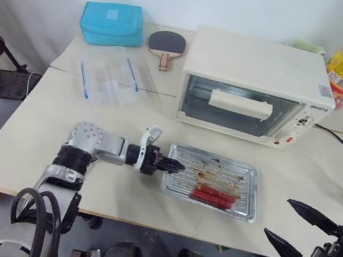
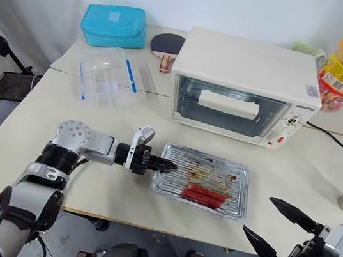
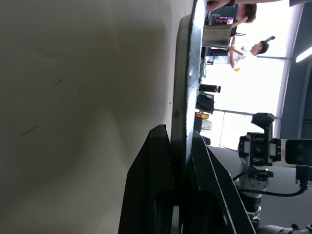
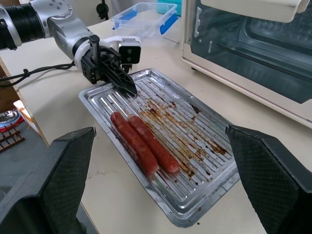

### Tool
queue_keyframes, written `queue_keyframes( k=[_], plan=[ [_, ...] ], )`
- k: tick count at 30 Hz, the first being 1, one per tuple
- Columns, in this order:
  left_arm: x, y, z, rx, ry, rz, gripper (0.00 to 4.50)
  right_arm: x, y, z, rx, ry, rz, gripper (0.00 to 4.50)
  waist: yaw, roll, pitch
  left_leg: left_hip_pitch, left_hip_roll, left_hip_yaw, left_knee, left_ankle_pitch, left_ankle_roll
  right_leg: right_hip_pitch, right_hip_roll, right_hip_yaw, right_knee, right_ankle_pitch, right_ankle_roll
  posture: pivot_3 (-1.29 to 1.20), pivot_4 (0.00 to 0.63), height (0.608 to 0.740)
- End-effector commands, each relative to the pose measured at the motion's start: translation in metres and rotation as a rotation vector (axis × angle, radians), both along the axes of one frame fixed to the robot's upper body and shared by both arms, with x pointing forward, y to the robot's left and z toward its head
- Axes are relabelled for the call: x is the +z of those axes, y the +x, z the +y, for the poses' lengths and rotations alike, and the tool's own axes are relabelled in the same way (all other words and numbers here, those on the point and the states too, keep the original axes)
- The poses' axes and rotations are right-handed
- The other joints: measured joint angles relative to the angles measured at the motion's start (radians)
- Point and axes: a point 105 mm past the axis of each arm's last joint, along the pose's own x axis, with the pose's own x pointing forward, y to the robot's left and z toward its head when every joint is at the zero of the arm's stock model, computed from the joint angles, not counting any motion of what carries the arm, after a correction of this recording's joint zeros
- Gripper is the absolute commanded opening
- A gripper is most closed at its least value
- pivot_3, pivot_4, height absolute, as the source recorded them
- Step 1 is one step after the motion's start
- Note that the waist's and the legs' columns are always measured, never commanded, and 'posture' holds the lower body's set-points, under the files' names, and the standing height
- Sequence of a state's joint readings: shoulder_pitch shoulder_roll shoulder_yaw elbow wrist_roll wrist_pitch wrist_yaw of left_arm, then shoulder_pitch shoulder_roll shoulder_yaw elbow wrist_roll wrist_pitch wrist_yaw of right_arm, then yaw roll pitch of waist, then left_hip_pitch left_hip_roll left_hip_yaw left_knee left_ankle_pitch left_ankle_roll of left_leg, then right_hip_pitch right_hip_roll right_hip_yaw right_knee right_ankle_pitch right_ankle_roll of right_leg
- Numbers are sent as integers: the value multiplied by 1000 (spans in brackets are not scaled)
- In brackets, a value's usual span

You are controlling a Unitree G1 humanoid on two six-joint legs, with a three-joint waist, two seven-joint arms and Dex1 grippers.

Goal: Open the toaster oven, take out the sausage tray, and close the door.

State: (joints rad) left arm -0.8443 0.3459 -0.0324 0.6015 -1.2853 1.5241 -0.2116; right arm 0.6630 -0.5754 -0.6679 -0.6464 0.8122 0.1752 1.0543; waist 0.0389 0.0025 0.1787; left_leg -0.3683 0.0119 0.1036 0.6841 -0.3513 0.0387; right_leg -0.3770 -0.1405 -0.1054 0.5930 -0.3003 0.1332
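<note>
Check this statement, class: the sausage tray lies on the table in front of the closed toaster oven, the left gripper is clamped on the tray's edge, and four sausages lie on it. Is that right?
One detail is wrong: the sausage tray carries two sausages, not four, as the right wrist view shows. The rest stands: it lies on the table before the closed toaster oven, with the left gripper clamped on its edge.

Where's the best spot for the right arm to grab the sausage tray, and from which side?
Probably the raised rim on the tray's right short edge, approached from the robot's right, pincer level. The tray lies flat on the table, so only the thin lip offers something to pinch. The left pincer is already shut on the opposite rim, and the sausages lie near the front edge, so the right end is free.
</note>
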Motion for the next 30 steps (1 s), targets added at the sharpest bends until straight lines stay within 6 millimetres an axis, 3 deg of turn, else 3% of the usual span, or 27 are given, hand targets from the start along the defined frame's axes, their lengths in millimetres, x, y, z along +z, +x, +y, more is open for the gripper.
queue_keyframes(
  k=[1, 8, 11, 14, 15, 17, 20, 21, 25, 30],
  plan=[
    [0, 2, -5, -3, 0, -9, 804, 7, -4, 2, 3, -3, -36, 4500, 6, 0, 0, 0, 0, 0, 0, 0, 0, 0, 0, 0, 0, 0, 0, 0, 150, 740],
    [2, 2, 6, 19, 11, -49, 2952, 6, -2, 0, 8, -4, -30, 4500, 6, 0, 0, -1, 1, 0, 0, 0, 0, -1, 0, 0, 0, 0, 0, 0, 150, 740],
    [5, 3, 26, 58, 34, -108, 3893, 5, -1, 0, 16, -7, -28, 4500, 1, 0, 0, -1, 1, 0, 0, 0, 0, -1, 0, 0, 0, 0, 0, 0, 150, 740],
    [7, -1, 54, 75, 112, -240, 4478, 4, 0, 0, 29, -9, -21, 4500, -16, 0, 0, 0, 2, 0, -1, 0, -1, -1, 1, 0, 1, 0, 0, 0, 150, 740],
    [7, -2, 61, 76, 134, -289, 4478, 3, 1, 0, 32, -10, -18, 4500, -22, 0, 0, 0, 3, 0, -1, 0, -2, -1, 1, 0, 1, 0, 0, 0, 150, 740],
    [18, -11, 92, 51, 121, -548, 4478, 1, 5, -1, 53, -14, -9, 4500, -30, 0, 0, 2, 4, 1, -2, 0, -4, -2, 3, 1, 1, -1, -1, 0, 150, 740],
    [17, -37, 122, -135, 154, -822, 4478, 1, 12, -4, 82, -20, -2, 4500, -44, 0, 0, 2, 7, 6, -4, -1, -8, -6, 5, 3, 3, -2, -4, 0, 150, 740],
    [14, -42, 128, -181, 172, -870, 4478, 1, 13, -5, 88, -20, -1, 4500, -42, 1, 0, 1, 7, 6, -4, -2, -9, -8, 4, 3, 3, -3, -5, 0, 150, 740],
    [17, -43, 152, -193, 261, -1350, 4478, 4, 23, -7, 145, -31, 3, 4500, -14, 3, 1, -3, 4, 8, -4, -2, -9, -15, -9, 4, 4, -4, -7, 0, 150, 740],
    [11, -40, 166, -166, 340, -1468, 4478, 1, 28, -3, 222, -52, 9, 4500, -12, 1, 1, -4, 4, 7, -3, -2, -3, -15, -11, 2, 4, -3, -6, 0, 150, 740]
  ],
)
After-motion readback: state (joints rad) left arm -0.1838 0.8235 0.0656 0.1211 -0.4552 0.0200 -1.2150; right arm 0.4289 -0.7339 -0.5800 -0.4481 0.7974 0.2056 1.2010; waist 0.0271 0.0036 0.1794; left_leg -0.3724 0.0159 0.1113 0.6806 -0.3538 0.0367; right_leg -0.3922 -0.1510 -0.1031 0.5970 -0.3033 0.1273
